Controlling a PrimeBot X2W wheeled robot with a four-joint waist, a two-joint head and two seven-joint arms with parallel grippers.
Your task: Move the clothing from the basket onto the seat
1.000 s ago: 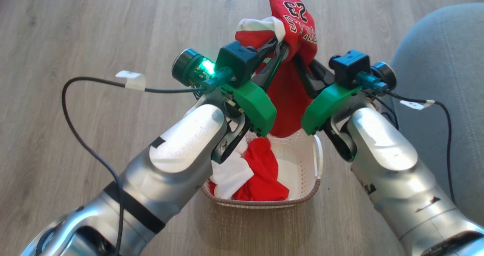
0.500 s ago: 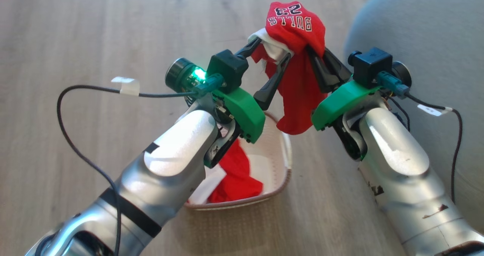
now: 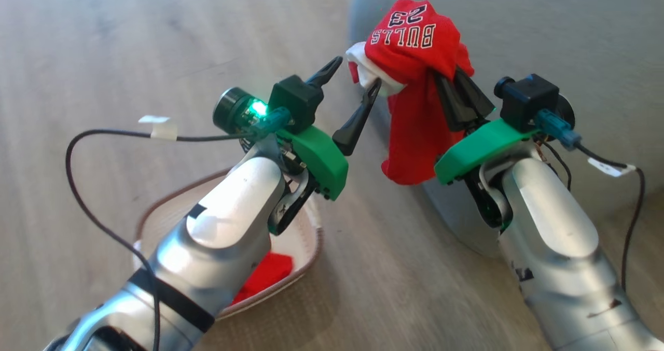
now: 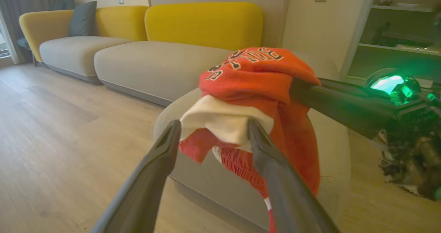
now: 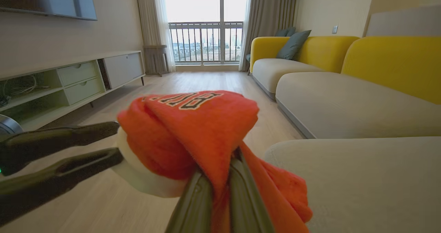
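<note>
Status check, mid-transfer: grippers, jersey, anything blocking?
Right gripper shut on jersey, aloft by seat edge. Left gripper open, fingers flanking white trim. Red garment in basket. No obstruction seen.

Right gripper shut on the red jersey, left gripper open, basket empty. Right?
Not quite. The basket is not empty: a red garment lies in it, as the head view shows. The rest stands: the right gripper is shut on the red jersey, and the left gripper is open.
</note>
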